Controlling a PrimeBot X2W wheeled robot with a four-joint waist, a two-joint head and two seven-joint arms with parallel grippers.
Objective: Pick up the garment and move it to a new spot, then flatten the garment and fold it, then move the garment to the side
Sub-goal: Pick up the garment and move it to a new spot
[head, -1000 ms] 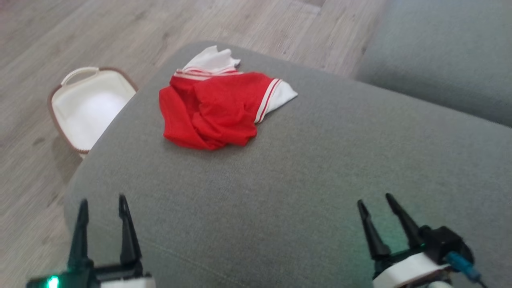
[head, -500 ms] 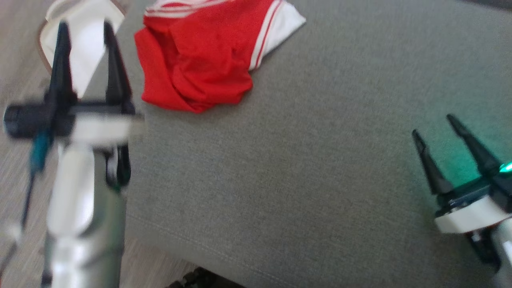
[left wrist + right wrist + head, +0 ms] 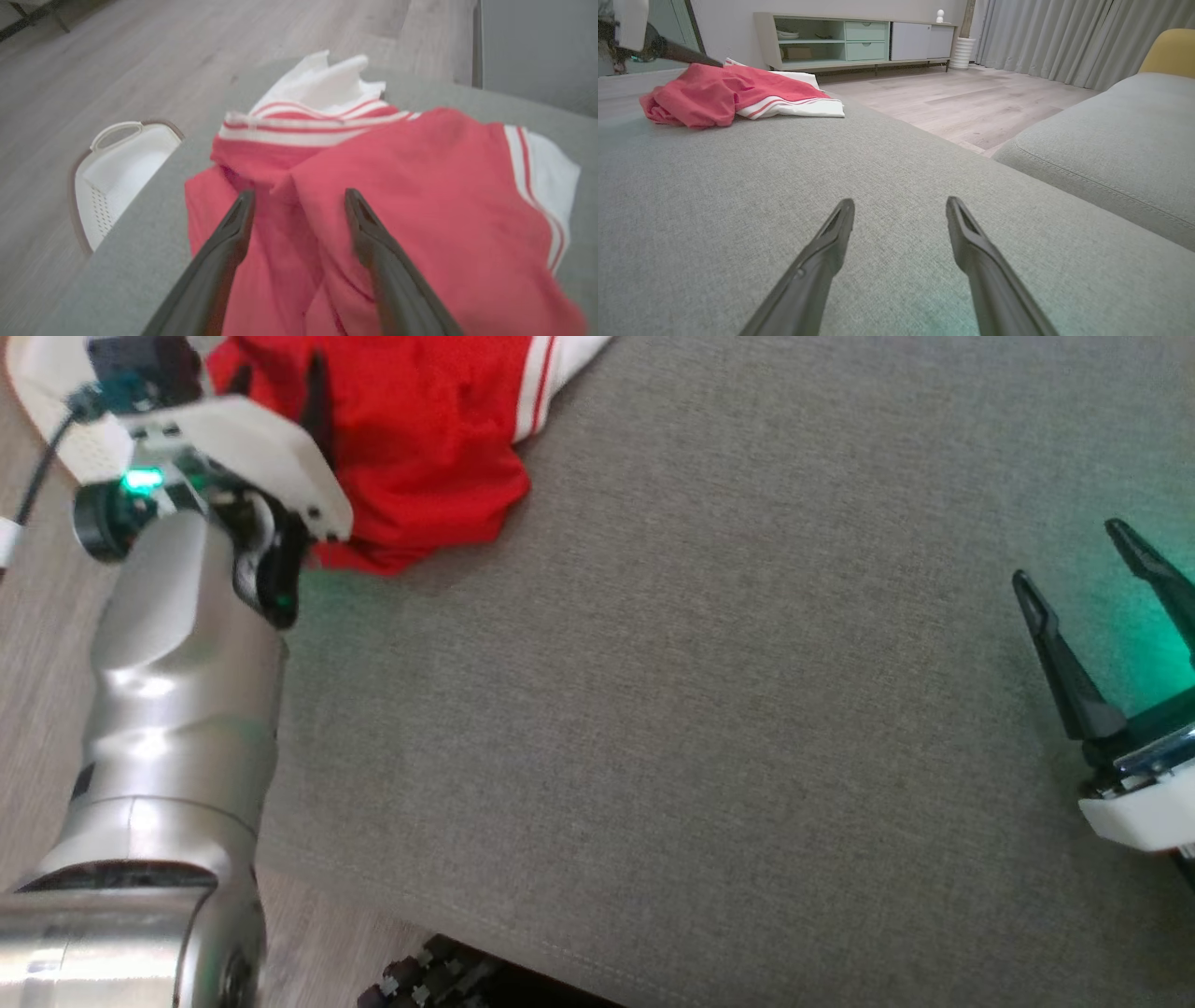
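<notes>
Where it lies crumpled at the far left of the grey sofa cushion [image 3: 700, 709], the red-and-white garment [image 3: 420, 210] has the left gripper [image 3: 299, 200] over it, jaws spread and empty. The right gripper [image 3: 900, 207] hovers well apart, equally released. The cushion's edge half hides a white floor basket [image 3: 100, 210].

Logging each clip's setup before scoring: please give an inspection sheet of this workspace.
Surface: grey fabric cushion.
Job's things: red-and-white garment, crumpled near the cushion's far left corner.
Clutter: white basket on the floor beside the cushion.
Grippers: left gripper open, tips at the garment, contact unclear; right gripper open over the cushion.
Cables: dark cable at the left wrist.
Surroundings: wood floor, sideboard, curtains, second cushion.
</notes>
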